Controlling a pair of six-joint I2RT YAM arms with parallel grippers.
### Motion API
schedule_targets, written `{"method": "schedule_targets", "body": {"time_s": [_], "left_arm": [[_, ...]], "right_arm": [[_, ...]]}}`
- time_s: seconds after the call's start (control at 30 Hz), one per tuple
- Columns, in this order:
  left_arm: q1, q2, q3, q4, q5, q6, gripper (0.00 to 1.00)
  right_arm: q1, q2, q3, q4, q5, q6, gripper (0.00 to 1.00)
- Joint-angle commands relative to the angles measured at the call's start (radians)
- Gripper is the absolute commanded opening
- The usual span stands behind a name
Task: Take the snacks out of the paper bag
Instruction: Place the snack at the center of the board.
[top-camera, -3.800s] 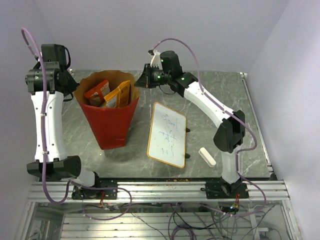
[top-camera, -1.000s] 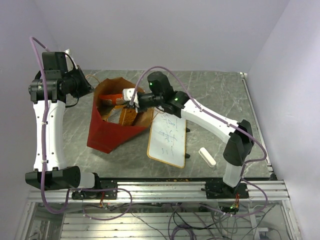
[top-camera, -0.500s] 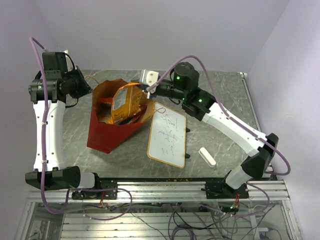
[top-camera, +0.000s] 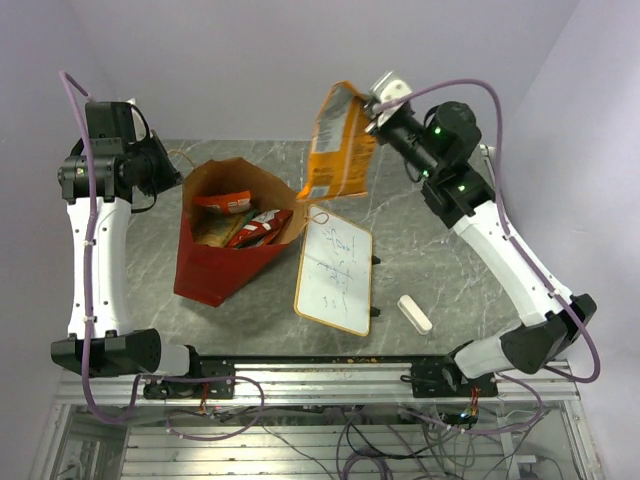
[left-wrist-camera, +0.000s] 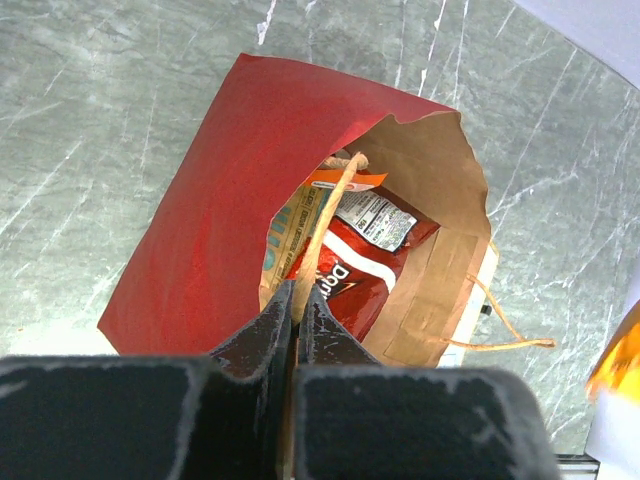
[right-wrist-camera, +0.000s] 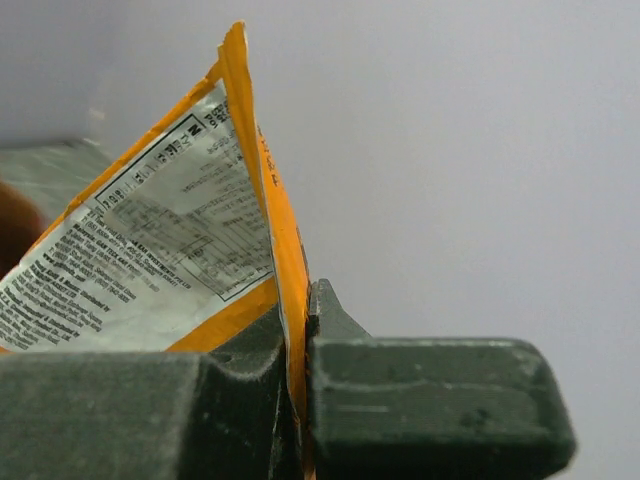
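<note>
My left gripper (left-wrist-camera: 296, 296) has its fingers pressed together on the string handle (left-wrist-camera: 325, 215) of the paper bag (top-camera: 212, 272). The bag leans on the table (top-camera: 430, 215) with its base at the near left and its open mouth tipped up toward the far right. Inside it a red packet (top-camera: 258, 226) and others are half hidden by the brown wall, and I cannot count them. My right gripper (top-camera: 373, 110) pinches the top edge of the orange packet (top-camera: 340, 150), which hangs lengthwise in the air. Its lower end is cut off in my wrist view. A whiteboard (top-camera: 334, 269) and an eraser (top-camera: 414, 313) lie on the grey marbled top, and the walls are pale lilac.
</note>
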Motion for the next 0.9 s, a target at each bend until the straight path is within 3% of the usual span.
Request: {"method": "schedule_targets", "body": {"time_s": [0.0, 0.27, 0.5, 0.73, 0.87], "left_arm": [[-0.002, 0.008, 0.042, 0.001, -0.007, 0.009, 0.07], [-0.001, 0.015, 0.050, -0.004, -0.003, 0.010, 0.07], [-0.001, 0.030, 0.054, -0.002, 0.032, -0.004, 0.07], [-0.003, 0.041, 0.056, -0.009, 0.051, -0.001, 0.07], [-0.004, 0.042, 0.039, -0.006, 0.056, -0.002, 0.07]], "right_arm": [[-0.135, 0.013, -0.020, 0.011, 0.155, 0.043, 0.00], [-0.349, 0.127, -0.122, 0.063, 0.325, -0.141, 0.00], [-0.548, 0.265, -0.151, 0.095, 0.370, -0.266, 0.00], [-0.599, 0.332, -0.241, 0.137, 0.570, -0.524, 0.00], [-0.545, 0.316, -0.346, 0.127, 0.529, -0.481, 0.00]]}}
